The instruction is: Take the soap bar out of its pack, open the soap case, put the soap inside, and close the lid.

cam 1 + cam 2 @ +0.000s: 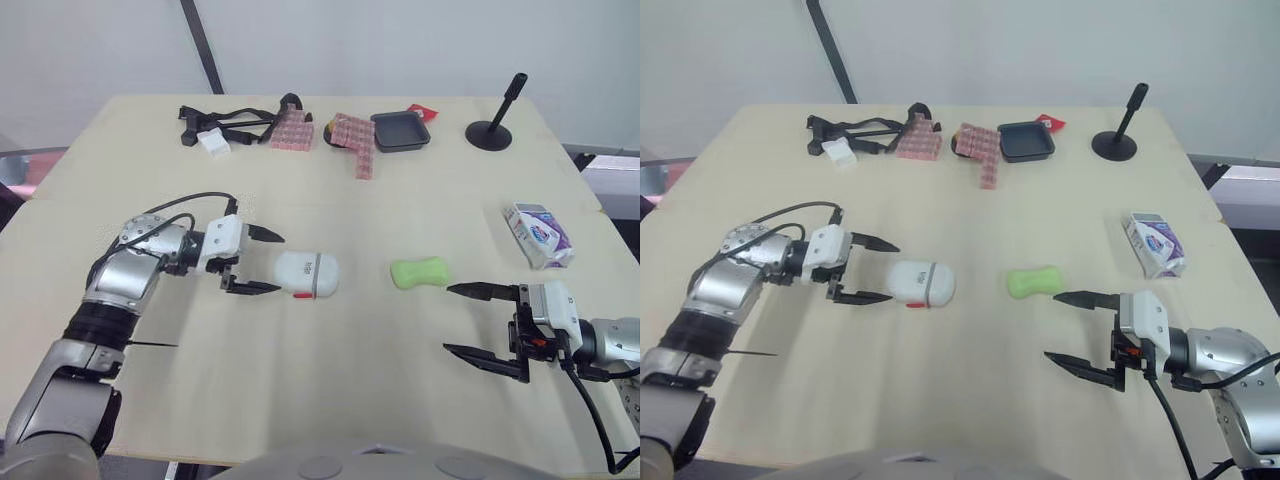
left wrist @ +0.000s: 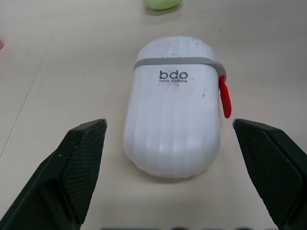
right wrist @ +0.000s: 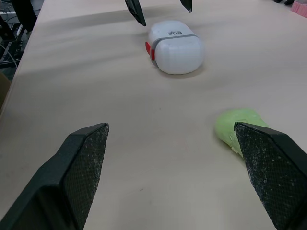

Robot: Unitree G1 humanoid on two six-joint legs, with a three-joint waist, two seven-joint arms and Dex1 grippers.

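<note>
A white soap case [image 1: 308,274] with a grey band and a red latch lies shut in the middle of the table; the left wrist view shows the soap case [image 2: 173,120] close up. My left gripper [image 1: 264,262] stands open just left of it, fingertips at its end, not touching. A bare green soap bar [image 1: 419,272] lies to the right of the case. The soap pack [image 1: 537,235], white and purple, rests near the right edge. My right gripper [image 1: 472,320] is open and empty, near the front and slightly right of the soap bar [image 3: 239,130].
Along the far side lie black straps [image 1: 228,122], two pink checked blocks [image 1: 352,139], a black tray [image 1: 400,130] and a black stand [image 1: 492,128]. Bare tabletop stretches between the grippers and the front edge.
</note>
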